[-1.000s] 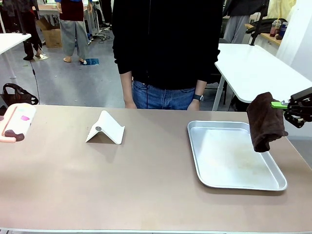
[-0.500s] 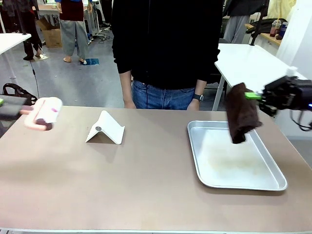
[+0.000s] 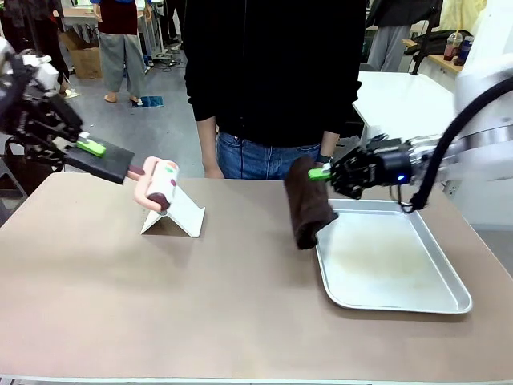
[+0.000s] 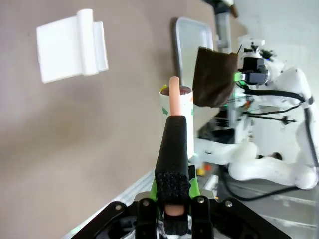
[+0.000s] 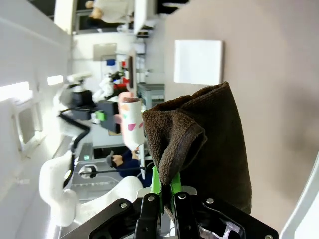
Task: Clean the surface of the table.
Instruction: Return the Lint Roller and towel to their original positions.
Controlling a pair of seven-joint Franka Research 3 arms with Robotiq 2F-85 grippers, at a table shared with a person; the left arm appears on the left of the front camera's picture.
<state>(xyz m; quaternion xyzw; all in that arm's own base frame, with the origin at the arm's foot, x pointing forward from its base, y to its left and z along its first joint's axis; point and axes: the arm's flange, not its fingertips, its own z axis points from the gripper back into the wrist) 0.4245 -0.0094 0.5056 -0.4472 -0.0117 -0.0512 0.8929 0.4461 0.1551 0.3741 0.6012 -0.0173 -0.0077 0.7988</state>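
table [image 3: 160, 305]: matte taupe top, smooth, pale front edge, spans the whole front view
left gripper [image 3: 94, 147]: jaws clamped on the black textured grip of a lint roller [image 3: 160, 183], held in the air over the table's far left
roller: white cylinder with pink and green print, pink plastic stem, dark core at the end
right gripper [image 3: 322, 172]: jaws pinched on the top fold of a cloth [image 3: 309, 202]
cloth: dark brown terry, fuzzy, folded double, hangs limp at the tray's far-left corner
tray [image 3: 449, 303]: silver metal, rectangular, rounded corners, raised rim, on the table's right
stand [image 3: 178, 213]: white folded sheet, tent shape, small round dot on its face, far left-centre
person [image 3: 272, 80]: black top, jeans, standing at the far edge
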